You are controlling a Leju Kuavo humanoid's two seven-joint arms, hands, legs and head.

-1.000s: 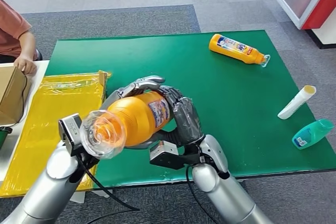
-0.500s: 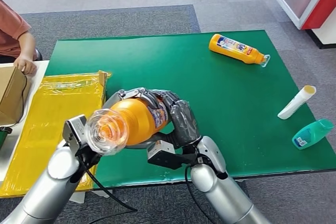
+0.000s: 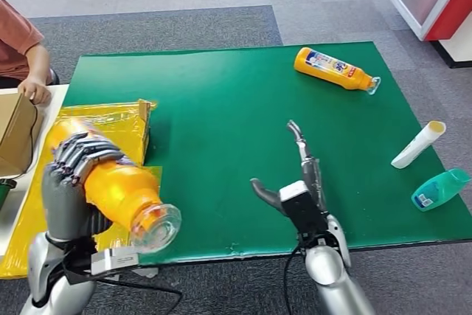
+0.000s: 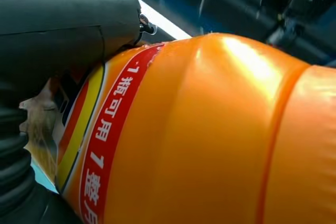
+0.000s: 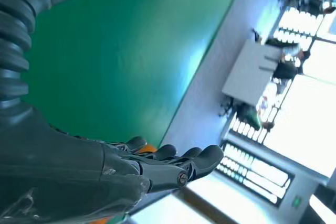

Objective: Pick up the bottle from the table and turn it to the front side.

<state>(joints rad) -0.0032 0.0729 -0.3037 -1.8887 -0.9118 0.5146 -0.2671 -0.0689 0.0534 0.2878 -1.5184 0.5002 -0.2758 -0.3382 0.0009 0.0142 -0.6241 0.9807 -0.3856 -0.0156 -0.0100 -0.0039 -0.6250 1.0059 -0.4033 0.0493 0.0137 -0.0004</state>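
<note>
The orange bottle is grasped by the left hand; the right hand is released. The label should be rolled forward slowly.

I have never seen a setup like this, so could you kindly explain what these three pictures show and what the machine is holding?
This is a humanoid robot with two silver arms, each ending in a many-fingered hand. The wide picture is from its head, looking down at a table with a green mat. The other two come from cameras at its wrists and are turned sideways.

The left hand grips an orange bottle, clear cap end toward the camera; the left wrist view shows that bottle close up. The right hand is open over the mat, holding nothing, as its wrist view confirms.

On the mat lie a second orange bottle, a white tube and a teal bottle. A flat box covered in yellow tape lies at the left, where a person's hand rests on a cardboard box.
</note>
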